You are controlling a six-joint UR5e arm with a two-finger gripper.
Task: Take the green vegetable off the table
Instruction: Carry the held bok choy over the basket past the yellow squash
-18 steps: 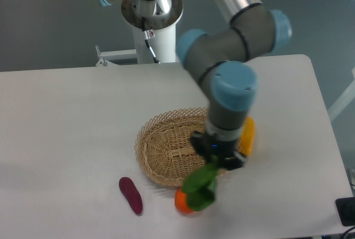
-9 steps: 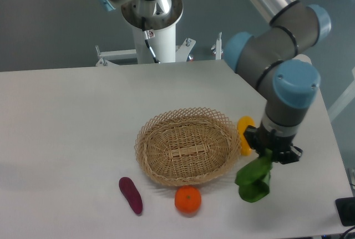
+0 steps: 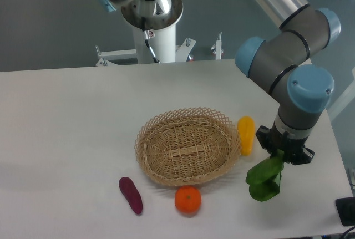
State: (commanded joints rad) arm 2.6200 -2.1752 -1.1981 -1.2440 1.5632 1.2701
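The green vegetable (image 3: 264,179) is a floppy dark green leafy bunch hanging from my gripper (image 3: 283,154) over the right part of the white table (image 3: 66,117). The gripper points straight down and is shut on the vegetable's upper end. The leaves droop below the fingers, which are only partly hidden by the leaves. I cannot tell whether the leaf tips touch the tabletop.
A wicker basket (image 3: 187,146) sits at the table's middle. A yellow oblong vegetable (image 3: 246,134) lies just right of it, close to the gripper. An orange (image 3: 187,199) and a purple oblong vegetable (image 3: 131,194) lie in front of the basket. The table's right edge is near the arm.
The arm has carried the green vegetable from over the basket's front edge rightward, past the yellow vegetable, to the right side of the table. The orange is now uncovered.
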